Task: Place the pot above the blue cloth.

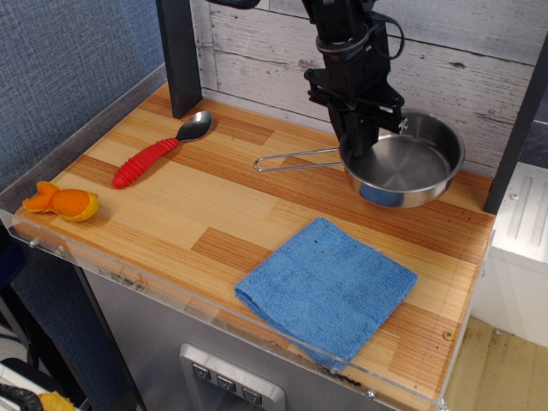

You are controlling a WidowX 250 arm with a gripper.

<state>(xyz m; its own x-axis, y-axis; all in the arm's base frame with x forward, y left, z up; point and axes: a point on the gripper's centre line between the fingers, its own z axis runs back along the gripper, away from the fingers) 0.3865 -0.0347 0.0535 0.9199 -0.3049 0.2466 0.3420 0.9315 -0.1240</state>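
While clamped on the near-left rim of the steel pot (402,169), gripper (358,147) reaching down from above, dark fingers pinched on the pan's edge right where the wire handle meets the bowl. Handle sticking out to the left as a long thin loop, roughly level. Pot over the back right part of the wooden tabletop (240,205), close to the whitewashed plank wall (479,51); hard to call from this angle whether the bottom is touching the wood or floating just off it, though looks tilted a bit toward the camera. Bowl looks empty, shiny inside.

Blue cloth (327,288) lying flat near the front right edge, folded square, turned like a diamond, one corner reaching the clear plastic lip of the table. Sits in front of the pot, apart from it, strip of bare wood between the two.

Over on the left: metal spoon with a ribbed red handle (160,151), lying diagonally, bowl end pointing toward the black post (178,56) at the back. Further left at the front corner, orange toy thing (62,202), can't really tell what exactly. Both well apart from pot and cloth.
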